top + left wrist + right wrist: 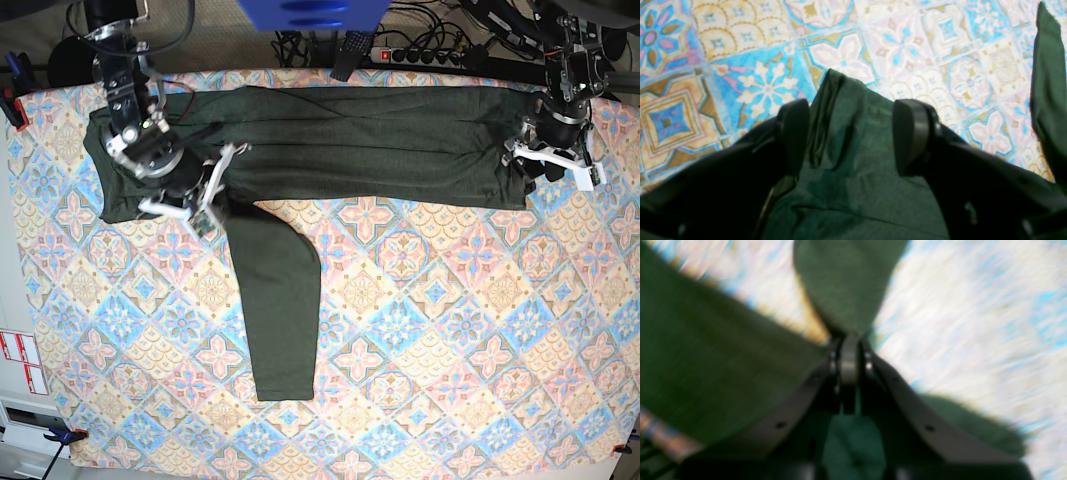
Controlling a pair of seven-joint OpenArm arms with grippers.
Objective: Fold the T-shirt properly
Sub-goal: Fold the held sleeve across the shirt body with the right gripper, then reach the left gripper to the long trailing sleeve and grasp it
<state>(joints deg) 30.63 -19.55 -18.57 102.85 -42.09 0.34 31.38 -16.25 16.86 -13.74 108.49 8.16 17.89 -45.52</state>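
The T-shirt (pixel 330 135) lies spread along the far side of the patterned tablecloth (pixel 450 330), one long sleeve (pixel 275 300) trailing toward the near edge. At the shirt's shoulder, just where that sleeve begins, the right gripper (pixel 849 340) has its jaws pinched tight on a bit of cloth. At the shirt's other end, the left gripper (pixel 850 136) hovers with jaws wide over the hem, holding nothing. The step looks like sleeve folding; next, the pinched fabric likely needs carrying across the body.
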